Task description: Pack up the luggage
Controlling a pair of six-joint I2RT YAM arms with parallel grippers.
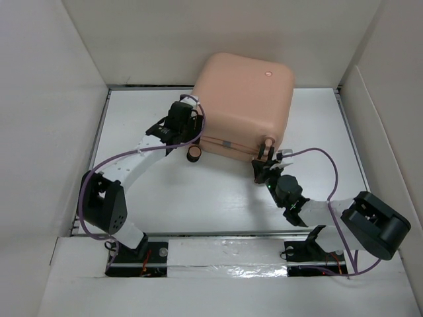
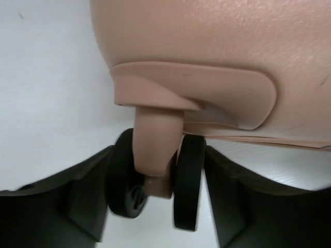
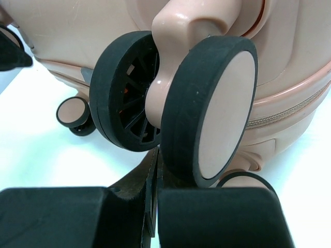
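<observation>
lab rig: white board walls (image 1: 39,99) around table (image 1: 198,198)

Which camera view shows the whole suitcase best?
The top external view: the luggage appears whole, closed, on the table. The left wrist view shows only a shell corner and one caster; the right wrist view shows another caster close up.

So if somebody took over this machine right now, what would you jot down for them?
Left gripper: fingers either side of the left wheel, still closing on it.
Right gripper: shut, tips right by the right wheel.
Suitcase: lid down, lying at the table's far side, wheels facing the arms.
Done: it looks closed.
To do: contents hidden; zip not checkable.
</observation>
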